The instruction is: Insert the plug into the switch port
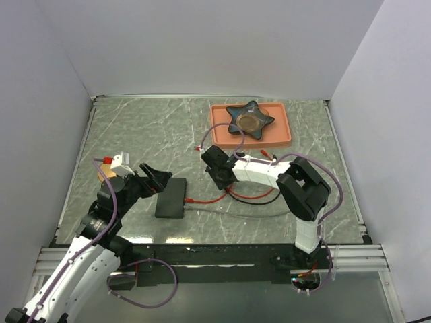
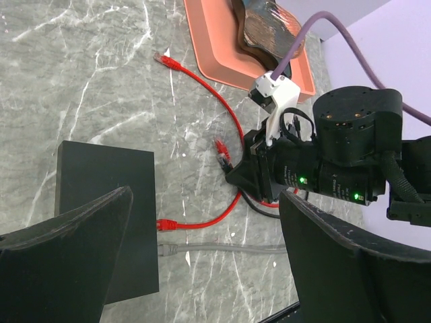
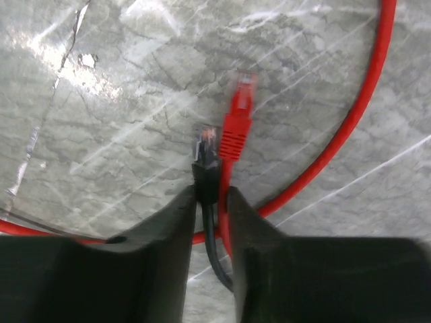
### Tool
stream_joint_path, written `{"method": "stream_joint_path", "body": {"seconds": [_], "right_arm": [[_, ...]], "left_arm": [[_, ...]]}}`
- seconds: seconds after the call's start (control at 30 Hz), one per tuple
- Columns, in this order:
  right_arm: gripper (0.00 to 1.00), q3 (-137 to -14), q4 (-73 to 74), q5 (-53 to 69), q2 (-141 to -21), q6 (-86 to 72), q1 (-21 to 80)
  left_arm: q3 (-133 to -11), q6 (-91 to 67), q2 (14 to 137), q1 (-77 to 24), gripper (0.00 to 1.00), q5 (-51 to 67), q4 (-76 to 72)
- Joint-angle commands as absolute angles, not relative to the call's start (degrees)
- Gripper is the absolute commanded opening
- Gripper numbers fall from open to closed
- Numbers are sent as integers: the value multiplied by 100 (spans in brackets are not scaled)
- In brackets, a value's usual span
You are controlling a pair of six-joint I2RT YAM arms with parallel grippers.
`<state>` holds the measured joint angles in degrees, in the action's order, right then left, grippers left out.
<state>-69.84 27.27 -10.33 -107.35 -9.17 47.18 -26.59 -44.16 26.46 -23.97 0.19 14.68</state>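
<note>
Right of the switch (image 1: 172,196), our right gripper (image 3: 214,195) pinches a black plug (image 3: 206,161) and red plug (image 3: 234,128). Our left gripper (image 1: 160,179) gapes wide.

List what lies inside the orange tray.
A dark star-shaped dish sits in the orange tray, with a brown round patch at its middle. The tray floor under the dish is covered, so anything beneath it cannot be seen.

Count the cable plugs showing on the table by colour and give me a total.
Red: 4, loose red plug, gripper-side red plug, switch-side red plug, red plug just below the orange tray
Grey: 1, grey plug
Black: 2, gripper-side black plug, black plug just below the orange tray
Total: 7
</note>
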Motion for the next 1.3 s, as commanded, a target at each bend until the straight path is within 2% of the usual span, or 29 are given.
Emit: {"method": "stream_joint_path", "body": {"seconds": [0.0,0.03,0.1,0.27,0.47,0.5,0.6,0.63,0.77,0.8,0.87,1.1,1.27], "right_arm": [[17,-7233,2848,-1195,-10837,-932,4799],[12,-7225,2848,-1239,-10811,-906,4825],[11,-7207,2839,-1292,-10679,-835,4834],[15,-6997,2682,-1275,-10171,-607,4851],[44,-6329,2119,-880,-9319,-291,4860],[52,-6180,1979,-679,-9229,-247,4878],[66,-6056,1916,-466,-9088,-132,4878],[67,-6056,1925,-492,-9097,-132,4895],[63,-6152,2048,-641,-9359,-272,4895],[53,-6231,2083,-668,-9421,-307,4896],[46,-6293,2118,-686,-9588,-352,4887],[36,-6653,2206,-685,-10081,-492,4896],[36,-6855,2347,-878,-10380,-571,4904]], "left_arm": [[-2681,-4342,2645,-2373,96,18,1371],[-2681,-4333,2654,-2382,96,18,1371],[-2663,-4342,2681,-2373,96,18,1336],[-2628,-4359,2751,-2382,96,18,1231],[-2575,-4386,2856,-2382,96,53,1108],[-2558,-4386,2856,-2382,96,53,1090],[-2549,-4395,2909,-2382,96,114,1028],[-2540,-4403,2909,-2382,96,106,1020],[-2540,-4412,2944,-2373,96,141,1002],[-2531,-4421,2953,-2382,96,141,1002],[-2531,-4421,2936,-2373,96,141,1002],[-2558,-4403,2865,-2373,96,106,1081],[-2584,-4368,2813,-2373,96,70,1169]]}}
